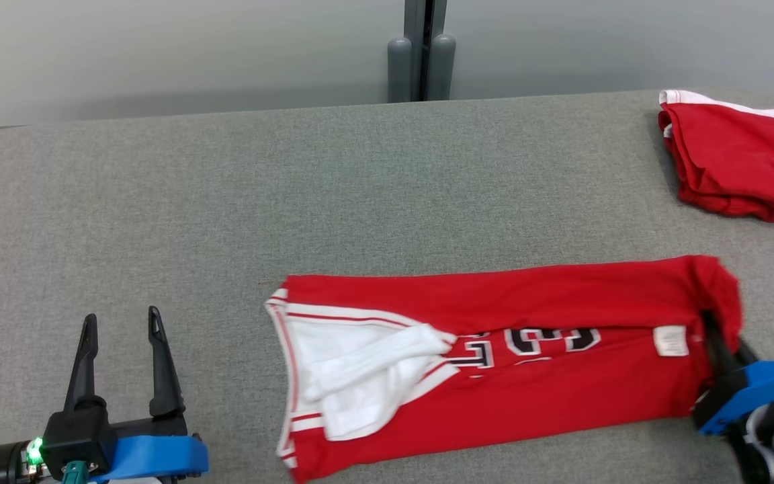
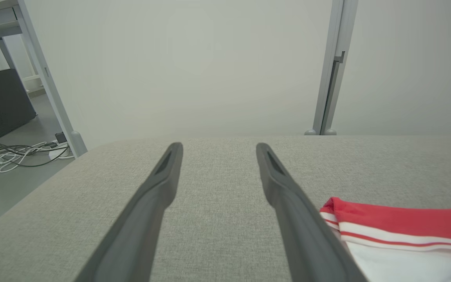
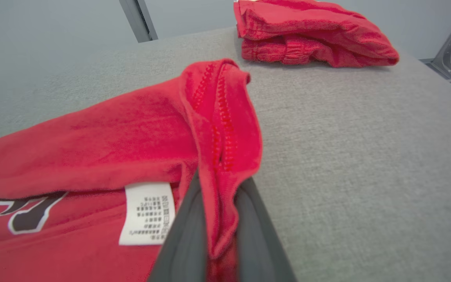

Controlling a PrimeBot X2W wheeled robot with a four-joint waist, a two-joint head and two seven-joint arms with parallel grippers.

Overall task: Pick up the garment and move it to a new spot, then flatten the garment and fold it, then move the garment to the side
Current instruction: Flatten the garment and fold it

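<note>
Left gripper (image 1: 121, 313): it sits at your lower left with its 2 dark fingers spread wide and nothing between them, above the bare grey table (image 1: 293, 188).
Jersey (image 1: 494, 349): your task piece is 1 red jersey lying lengthwise across the near half of the table, just right of that open claw and apart from it.
Trim (image 1: 293, 376): on the jersey's left end you see white cloth edged with red and white stripes, bunched and turned outward.
Lettering (image 1: 535, 343): there are black block characters outlined in white mid-jersey. A fold cuts them off, so you can't read a word or number.
Tag (image 3: 147, 213): you have 1 white care tag near the right end, with rows of tiny print too small to read.
Right gripper (image 3: 222, 184): it is clenched on the jersey's right-end hem, with a fold of red cloth pinched between the 2 fingers (image 3: 182, 239) and lifted off the table.
Folded red garment (image 1: 736, 161): 1 more red piece with a white band sits at the far right corner, well apart.
Count: that gives you 2 red garments, 2 claws and 1 tag.
</note>
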